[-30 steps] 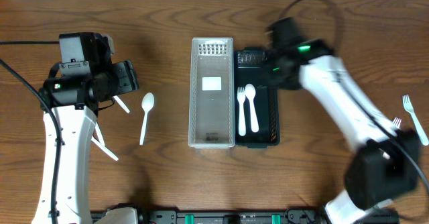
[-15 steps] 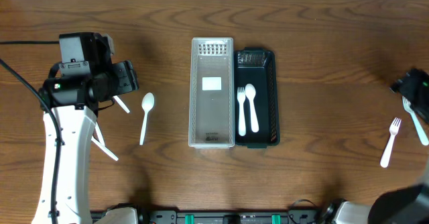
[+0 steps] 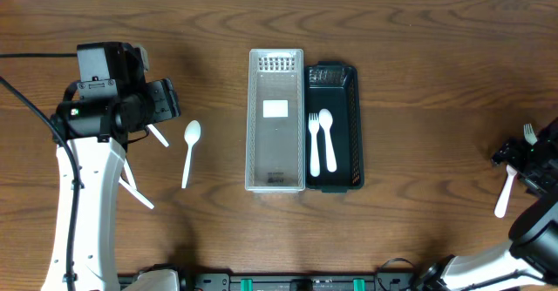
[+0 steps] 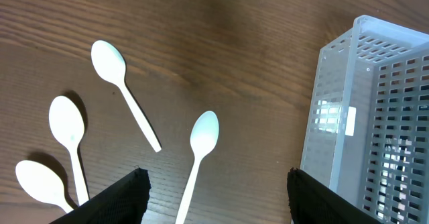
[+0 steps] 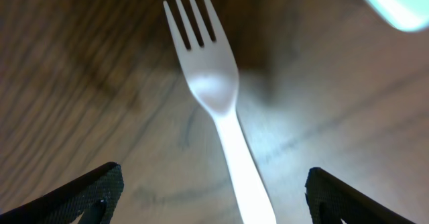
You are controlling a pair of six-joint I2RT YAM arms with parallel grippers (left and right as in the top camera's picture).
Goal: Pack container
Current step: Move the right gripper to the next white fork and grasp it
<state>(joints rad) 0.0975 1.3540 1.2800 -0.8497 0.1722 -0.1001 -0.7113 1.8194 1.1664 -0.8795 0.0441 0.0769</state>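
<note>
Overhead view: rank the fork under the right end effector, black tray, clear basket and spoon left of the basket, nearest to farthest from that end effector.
1. Fork, just beneath the right end effector, far right.
2. Black tray, centre, right of the basket.
3. Clear basket, centre, beside the tray's left wall.
4. Spoon, left of the basket.

The left arm (image 3: 77, 195) stands along the left side, a white link running up from the near edge to a dark wrist, which is bent so that the left gripper (image 3: 173, 99) points to the right. Its fingers (image 4: 127, 197) are spread well apart and grip nothing. The right arm (image 3: 532, 239) enters at the lower right corner, with the right gripper (image 3: 523, 159) at the far right edge, its fingers (image 5: 94, 190) parted wide and clamping nothing
</note>
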